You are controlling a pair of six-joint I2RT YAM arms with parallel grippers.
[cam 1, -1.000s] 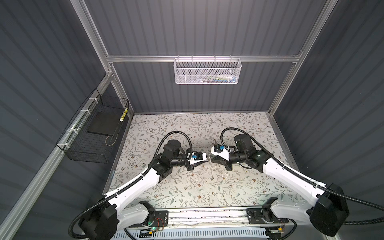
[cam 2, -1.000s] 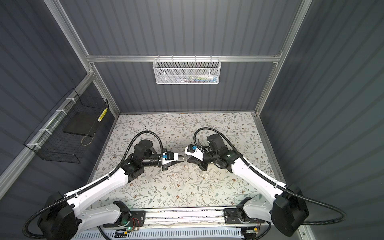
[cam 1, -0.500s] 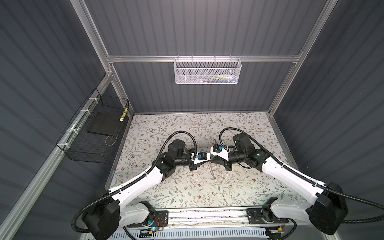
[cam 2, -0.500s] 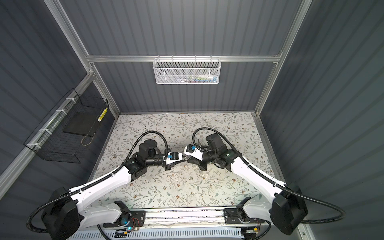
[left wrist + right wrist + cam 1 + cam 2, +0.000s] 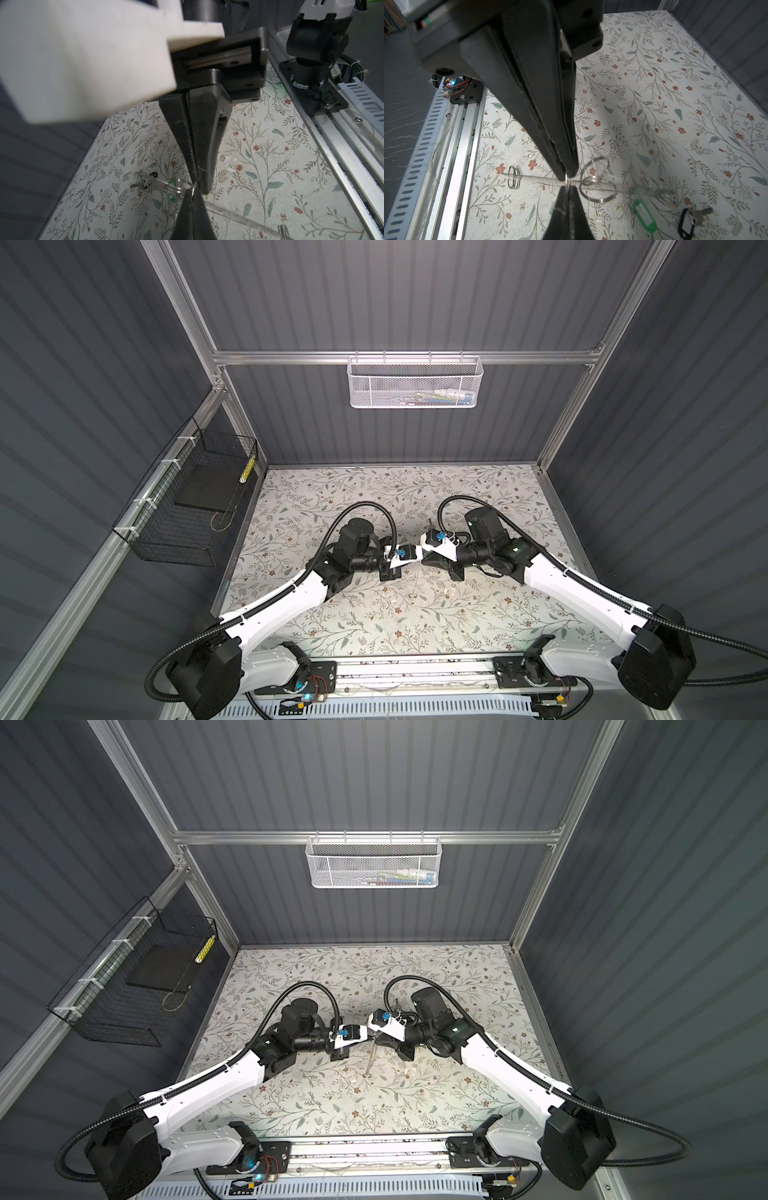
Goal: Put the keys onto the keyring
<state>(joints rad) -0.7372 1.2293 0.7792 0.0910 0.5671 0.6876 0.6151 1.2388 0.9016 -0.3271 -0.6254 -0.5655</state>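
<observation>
Right wrist view: right claw (image 5: 568, 192) and left claw (image 5: 566, 175) meet tip to tip above the table (image 5: 654, 93). Both sets of tapered matte-black fingers are fully closed. Each pinches the same thin wire ring (image 5: 566, 181), seen edge-on as a bright line at the tips. Two more round steel loops (image 5: 598, 191) hang just beside the tips, blurred; how they link to it cannot be told.

Below them a clear, flat plastic strip (image 5: 533, 177) hangs in the air, swinging, with a small wire coil (image 5: 513, 179) at one end.

Keyring (image 5: 644, 216): rounded green plastic tag with a white label window, flat on the table. Its metal ring is not made out. A small key (image 5: 632, 218) lies just beside it. A black tag (image 5: 687, 222) with a silver key (image 5: 699, 213) lies a little further off.

The table carries a pale sheet printed with leaves and small red flowers, scuffed in places. The walls are dark grey and ribbed, in an aluminium frame. In a top view, a white mesh basket (image 5: 413, 383) hangs on the back wall and a black wire basket (image 5: 187, 514) on the left wall.
</observation>
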